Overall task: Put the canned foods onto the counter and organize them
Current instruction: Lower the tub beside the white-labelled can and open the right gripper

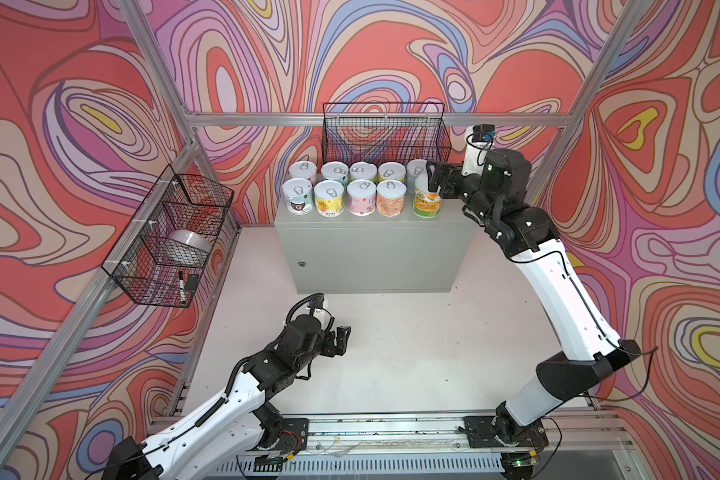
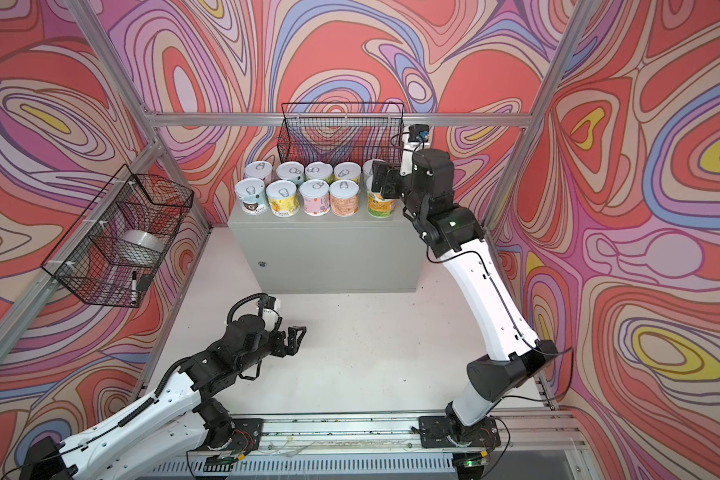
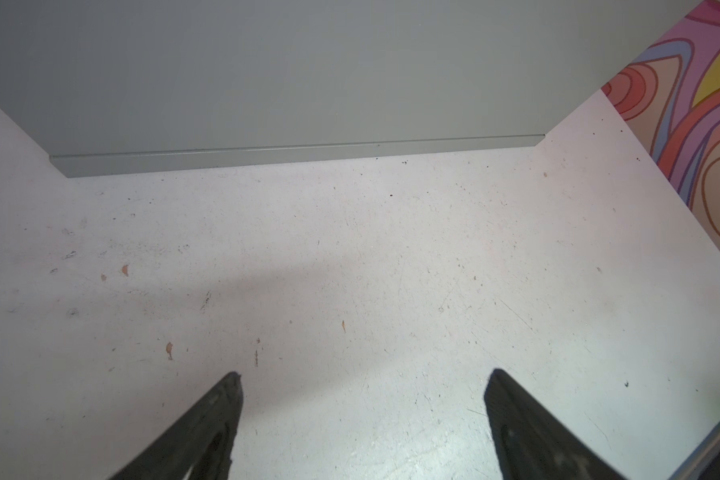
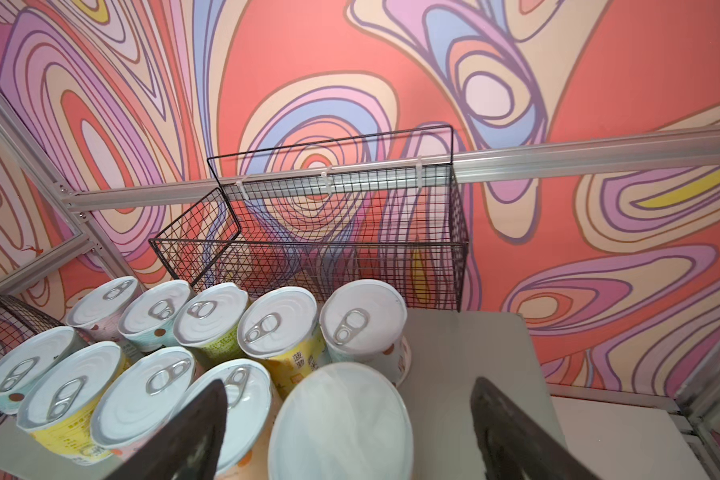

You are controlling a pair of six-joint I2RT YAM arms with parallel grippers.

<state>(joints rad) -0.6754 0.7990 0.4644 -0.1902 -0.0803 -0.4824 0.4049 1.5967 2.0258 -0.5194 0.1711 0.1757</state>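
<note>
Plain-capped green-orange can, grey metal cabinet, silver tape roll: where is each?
Plain-capped green-orange can (image 1: pixel 425 207): a top view, label.
Grey metal cabinet (image 1: pixel 375 257): a top view, front panel.
Silver tape roll (image 1: pixel 188 245): a top view, outer side.

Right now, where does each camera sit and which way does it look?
Top views: overhead pair, looking down at counter, cans, left arm and right arm.
Left wrist: on left arm, facing white tabletop and counter front; open left gripper shows.
Right wrist: on right arm, above the cans; open right gripper straddles the plain-capped can.
Shared: counter shows in every view.
</note>
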